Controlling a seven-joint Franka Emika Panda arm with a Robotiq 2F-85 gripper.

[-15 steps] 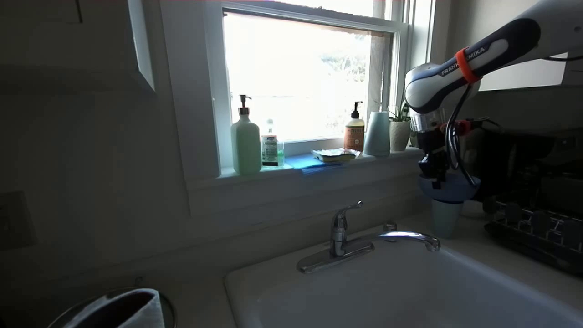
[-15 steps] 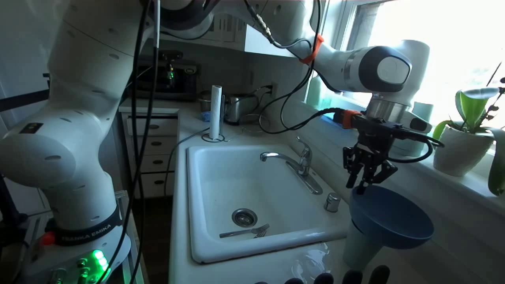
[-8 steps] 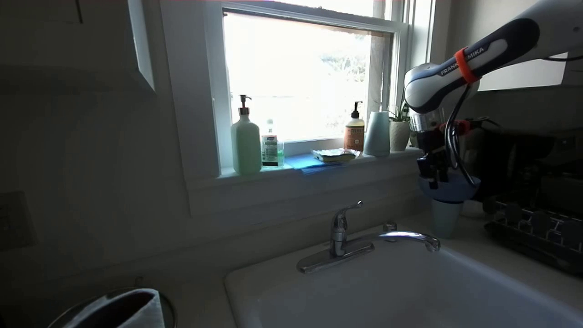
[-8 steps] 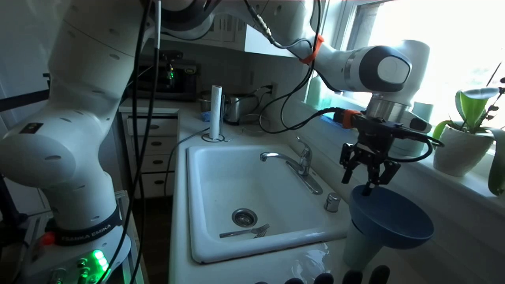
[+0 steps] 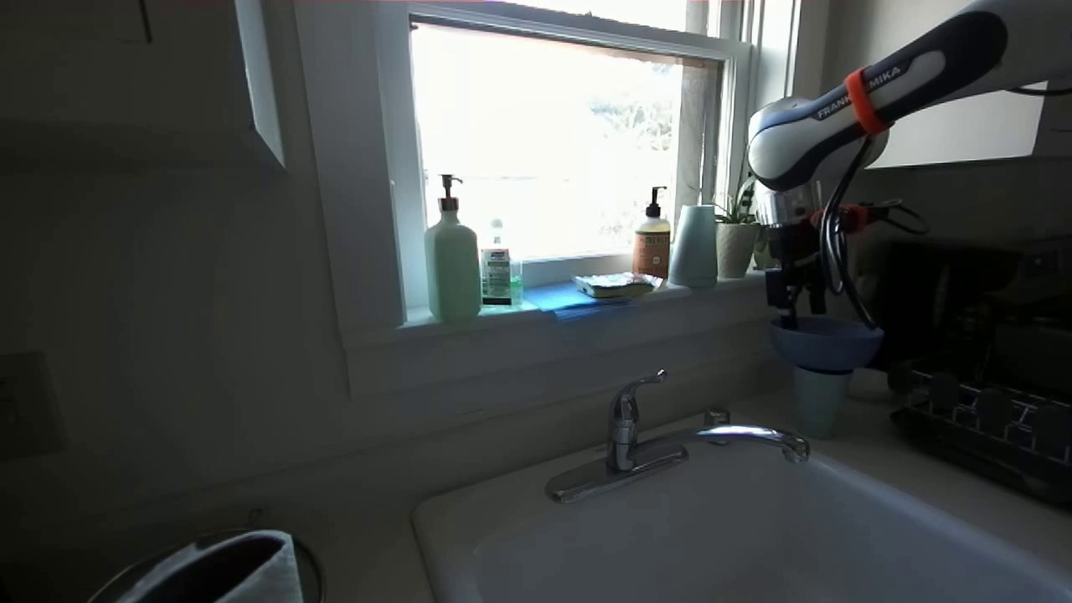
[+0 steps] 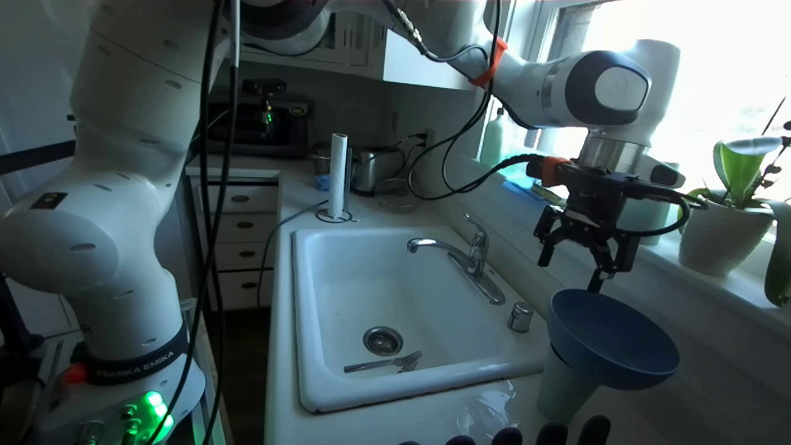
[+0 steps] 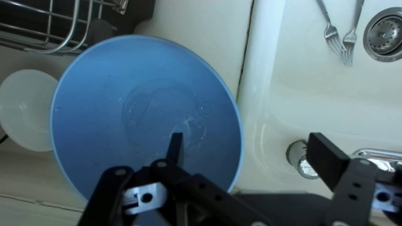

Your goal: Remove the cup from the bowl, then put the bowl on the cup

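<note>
Hovering by the blue bowl (image 6: 612, 340), your gripper (image 6: 569, 277) gapes wide, one finger (image 7: 176, 146) over the bowl, the other past its rim (image 7: 241, 141), pale cup (image 6: 563, 389) right under the bowl

The rounded white arm (image 6: 133, 130) has an orange strap (image 5: 866, 102), black cables (image 6: 232, 102) and a black, screw-dotted hand (image 6: 571, 270).

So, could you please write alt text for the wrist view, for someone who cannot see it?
Seen from above, a gripper, jaws apart, spans the edge of a blue bowl: one jaw over its inside, the other beyond it. At right, two forks lie near the drain in a sink; at upper left is part of a rack.
</note>
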